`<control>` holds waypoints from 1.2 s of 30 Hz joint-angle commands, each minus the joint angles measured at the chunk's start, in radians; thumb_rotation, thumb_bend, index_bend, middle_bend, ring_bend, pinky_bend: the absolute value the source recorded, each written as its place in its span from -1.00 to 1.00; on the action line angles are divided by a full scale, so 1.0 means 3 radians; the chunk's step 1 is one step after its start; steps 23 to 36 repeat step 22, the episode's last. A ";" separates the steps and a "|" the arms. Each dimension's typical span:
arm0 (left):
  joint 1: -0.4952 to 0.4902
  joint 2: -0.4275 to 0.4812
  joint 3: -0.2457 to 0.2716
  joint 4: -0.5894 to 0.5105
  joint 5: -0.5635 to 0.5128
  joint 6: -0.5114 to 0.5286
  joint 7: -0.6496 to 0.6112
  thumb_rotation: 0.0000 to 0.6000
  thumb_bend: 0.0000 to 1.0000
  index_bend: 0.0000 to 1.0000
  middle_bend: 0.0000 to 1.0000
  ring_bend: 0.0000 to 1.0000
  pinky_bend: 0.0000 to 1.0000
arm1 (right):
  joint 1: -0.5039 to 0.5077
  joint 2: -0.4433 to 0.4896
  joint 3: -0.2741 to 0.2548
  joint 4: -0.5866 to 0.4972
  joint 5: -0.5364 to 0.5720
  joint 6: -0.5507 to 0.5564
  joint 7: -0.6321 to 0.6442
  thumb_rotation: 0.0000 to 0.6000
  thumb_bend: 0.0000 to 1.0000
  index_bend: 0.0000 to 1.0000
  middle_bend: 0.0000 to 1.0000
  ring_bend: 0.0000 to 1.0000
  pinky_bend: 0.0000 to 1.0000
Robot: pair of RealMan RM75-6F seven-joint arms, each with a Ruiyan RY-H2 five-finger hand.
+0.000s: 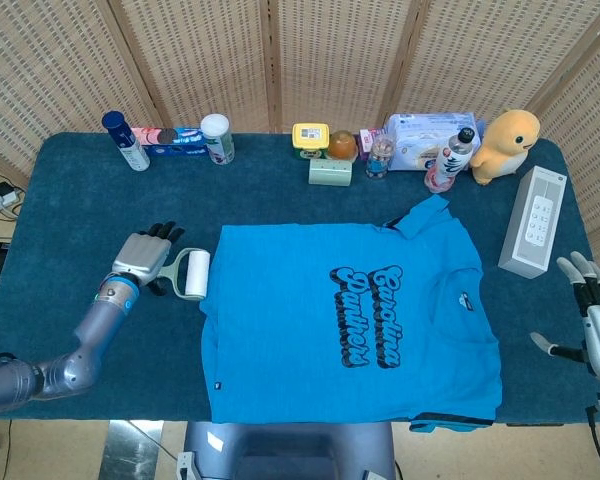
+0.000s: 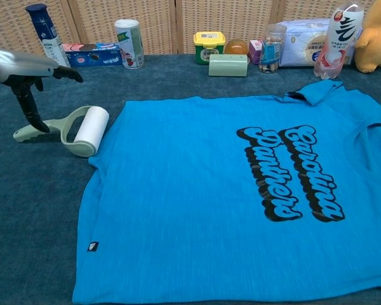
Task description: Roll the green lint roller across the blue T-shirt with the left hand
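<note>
The blue T-shirt [image 1: 350, 320] [image 2: 241, 190] with black lettering lies flat in the middle of the dark blue table. The green lint roller [image 1: 190, 274] [image 2: 82, 130] lies on the table just off the shirt's left edge, its white roll beside the bottom hem and its handle pointing left. My left hand [image 1: 145, 260] [image 2: 19, 68] hovers over the handle with fingers spread; one finger reaches down close to the handle, and nothing is gripped. My right hand [image 1: 595, 320] stays at the table's right edge, fingers apart and empty.
Along the back edge stand a blue spray bottle [image 1: 125, 140], a white can [image 1: 217, 138], a yellow box [image 1: 311, 138], a green box [image 1: 330, 171], a wipes pack [image 1: 425, 135], a drink bottle [image 1: 450, 160] and a yellow plush [image 1: 510, 145]. A white box [image 1: 533, 220] lies at the right.
</note>
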 commanded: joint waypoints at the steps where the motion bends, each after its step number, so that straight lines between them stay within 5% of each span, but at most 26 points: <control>1: 0.0102 0.0129 0.0063 -0.0140 0.0108 0.0109 -0.0056 1.00 -0.98 -1.00 -1.00 -1.00 -0.67 | -0.0004 0.0003 -0.0007 -0.0010 -0.0013 0.0008 0.0001 1.00 -1.00 -0.86 -1.00 -1.00 -1.00; 6: 0.0429 0.0331 0.0116 -0.0380 0.0522 0.0468 -0.0361 1.00 -0.98 -1.00 -1.00 -1.00 -0.69 | -0.0012 0.0004 -0.0021 -0.0030 -0.0060 0.0047 -0.0030 1.00 -1.00 -0.86 -1.00 -1.00 -1.00; 12: 0.1083 0.0440 0.0314 -0.0579 0.1179 0.1289 -0.0781 1.00 -0.98 -1.00 -1.00 -1.00 -0.71 | -0.0007 -0.0027 -0.0027 -0.0028 -0.0063 0.0055 -0.0131 1.00 -1.00 -0.86 -1.00 -1.00 -1.00; 22: 0.1922 0.0011 0.0377 -0.0030 0.2228 0.2562 -0.1394 1.00 -0.98 -1.00 -1.00 -1.00 -0.77 | 0.0030 -0.0226 0.0055 0.0205 0.0097 0.0082 -0.0521 1.00 -1.00 -0.86 -1.00 -1.00 -1.00; 36: 0.1922 0.0011 0.0377 -0.0030 0.2228 0.2562 -0.1394 1.00 -0.98 -1.00 -1.00 -1.00 -0.77 | 0.0030 -0.0226 0.0055 0.0205 0.0097 0.0082 -0.0521 1.00 -1.00 -0.86 -1.00 -1.00 -1.00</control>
